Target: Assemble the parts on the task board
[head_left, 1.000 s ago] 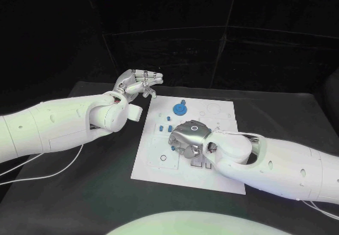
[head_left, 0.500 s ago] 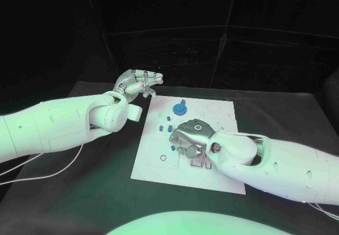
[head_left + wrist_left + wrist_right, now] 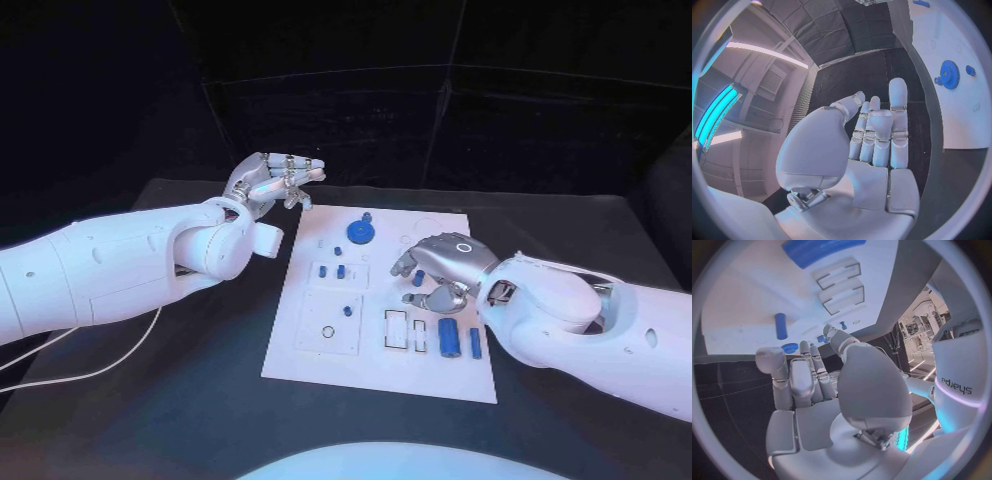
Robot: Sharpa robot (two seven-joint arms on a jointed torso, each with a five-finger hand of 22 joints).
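Observation:
The white task board (image 3: 325, 345) lies in the middle of the black table. My right hand (image 3: 440, 268) hovers over its right half, fingers curled, and holds nothing. A short blue peg (image 3: 418, 278) shows just beside those fingers. In the right wrist view the curled hand (image 3: 817, 385) hangs over the board (image 3: 742, 305) with a blue peg (image 3: 781, 326) beyond it. My left hand (image 3: 274, 180) is raised off the board's far left corner, fingers straight and holding nothing (image 3: 861, 150). A blue gear (image 3: 362, 233) (image 3: 949, 74) stands near the far edge.
A blue cylinder (image 3: 449, 338) and a thin blue bar (image 3: 475, 342) lie near the board's near right corner, next to rectangular slots (image 3: 397, 328). Small blue pieces (image 3: 333, 270) stand left of centre. A white cable (image 3: 101, 360) trails over the table on the left.
My right hand has moved right and slightly away from the board's middle. The left hand has stayed in place.

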